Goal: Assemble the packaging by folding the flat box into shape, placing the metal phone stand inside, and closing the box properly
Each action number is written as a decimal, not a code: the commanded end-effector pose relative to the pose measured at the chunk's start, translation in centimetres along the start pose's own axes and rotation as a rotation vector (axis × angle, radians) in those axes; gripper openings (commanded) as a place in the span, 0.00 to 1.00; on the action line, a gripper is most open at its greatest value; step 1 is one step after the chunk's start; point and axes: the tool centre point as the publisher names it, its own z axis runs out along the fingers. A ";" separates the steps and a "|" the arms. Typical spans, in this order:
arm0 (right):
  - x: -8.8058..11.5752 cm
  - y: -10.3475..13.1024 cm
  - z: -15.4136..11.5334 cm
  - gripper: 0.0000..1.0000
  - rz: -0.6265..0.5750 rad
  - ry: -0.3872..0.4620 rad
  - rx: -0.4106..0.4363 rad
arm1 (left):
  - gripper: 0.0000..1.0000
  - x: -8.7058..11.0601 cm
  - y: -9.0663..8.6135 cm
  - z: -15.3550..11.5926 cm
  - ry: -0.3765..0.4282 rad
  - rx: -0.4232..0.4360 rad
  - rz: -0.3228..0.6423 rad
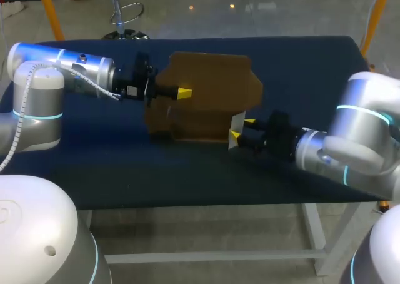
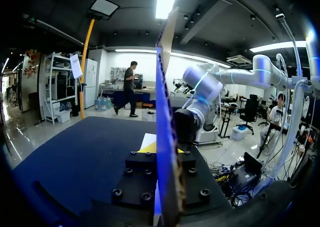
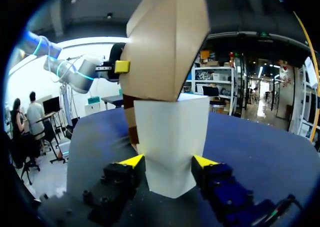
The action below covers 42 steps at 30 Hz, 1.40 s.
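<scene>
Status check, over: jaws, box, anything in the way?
Left jaws shut on box edge. Right jaws shut on its white flap. Box part-folded between them. Stand not in view; nothing blocking.

The right gripper (image 3: 169,163) clamps a white flap (image 3: 170,132) between its 2 fingers. The left gripper (image 3: 121,67) touches the brown box (image 3: 167,42) beyond.

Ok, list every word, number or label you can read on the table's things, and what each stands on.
None can be read.
Box: plain brown, no print shows.
White flap: blank on the side that shows.
Left gripper and right gripper: no marks can be made out.
Table: plain blue, no writing.
</scene>
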 end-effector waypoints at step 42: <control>-1.6 -0.1 2.9 0.44 0.091 -0.513 0.033 | 0.00 0.0 0.4 0.2 0.003 -0.002 0.000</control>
